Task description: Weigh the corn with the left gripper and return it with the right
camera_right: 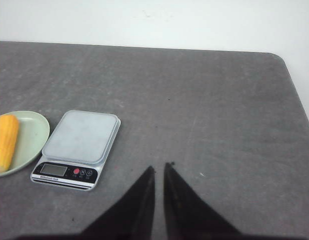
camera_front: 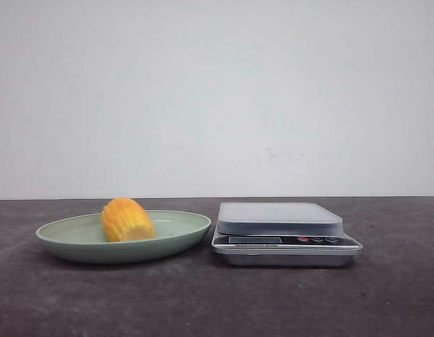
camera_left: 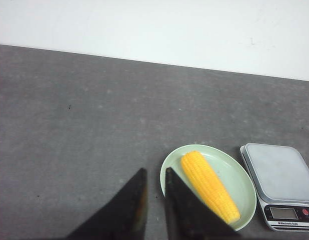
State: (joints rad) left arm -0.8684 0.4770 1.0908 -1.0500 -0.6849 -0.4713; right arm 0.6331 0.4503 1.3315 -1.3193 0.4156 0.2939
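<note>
The left hand [camera_left: 155, 172] hangs above the grey surface [camera_left: 84, 125] with its two black pointed fingers [camera_left: 132, 205] drawn nearly together, only a narrow slit of surface showing between the tips. It grips nothing and touches nothing. The right hand [camera_right: 159, 169] looks the same: its tapering fingers [camera_right: 187, 210] are almost closed, a thin gap between them, empty and clear of everything on the surface.

The corn [camera_left: 210, 186] lies in the pale green plate [camera_left: 169, 170], stretched lengthwise along the plate's middle with its rows of yellow-orange kernels facing up. In the left wrist view the plate's rim sits just beside the tips of the left hand, and the corn lies a little further inside that rim, apart from the fingers. From the front the corn [camera_front: 126, 220] shows end-on as a stubby rounded shape resting in the plate [camera_front: 69, 235].

A silver kitchen scale [camera_front: 286, 233] with a flat grey platform stands just beside the plate, on the side away from the left hand, its display and red button facing the robot. Its platform is bare. In the right wrist view the scale [camera_right: 79, 142] stands between the plate [camera_right: 37, 132] and the right hand, and the corn [camera_right: 5, 142] is well apart from that hand, beyond the scale.
</note>
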